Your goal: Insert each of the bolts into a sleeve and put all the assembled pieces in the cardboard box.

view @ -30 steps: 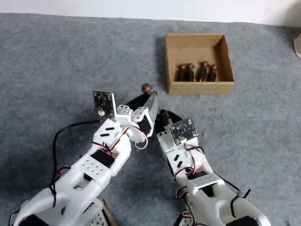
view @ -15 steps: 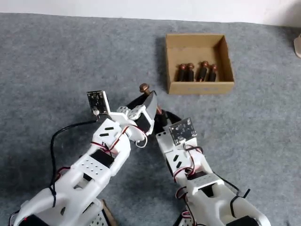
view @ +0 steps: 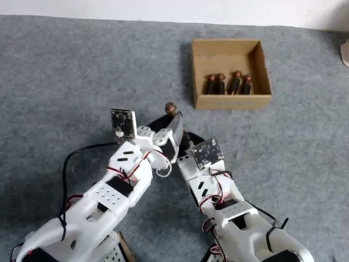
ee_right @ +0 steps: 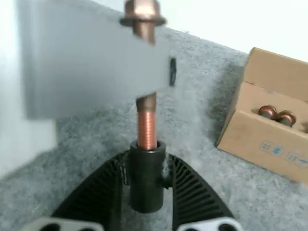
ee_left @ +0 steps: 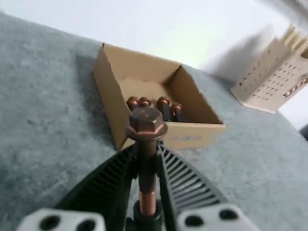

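My left gripper (ee_left: 147,166) is shut on a copper bolt (ee_left: 146,144) with a hex head, held upright; from above the bolt (view: 170,107) shows at the tip of that gripper (view: 173,124). My right gripper (ee_right: 145,180) is shut on a black sleeve (ee_right: 145,180), and the bolt's threaded end (ee_right: 146,126) enters the sleeve's top. The two grippers meet left of and below the cardboard box (view: 197,72). Several assembled pieces (view: 229,83) lie in a row inside the box, also seen as assembled pieces (ee_left: 153,104) in the left wrist view.
Grey carpet covers the table. The cardboard box (ee_right: 269,120) stands close beyond the grippers. A pale perforated holder (ee_left: 274,77) with thin sticks stands to the far right, its edge (view: 345,53) showing from above. A black cable (view: 73,155) loops beside the left arm.
The left gripper swung with the bolt, first slightly left, then back right and down toward the right gripper. The right arm shifted a little left.
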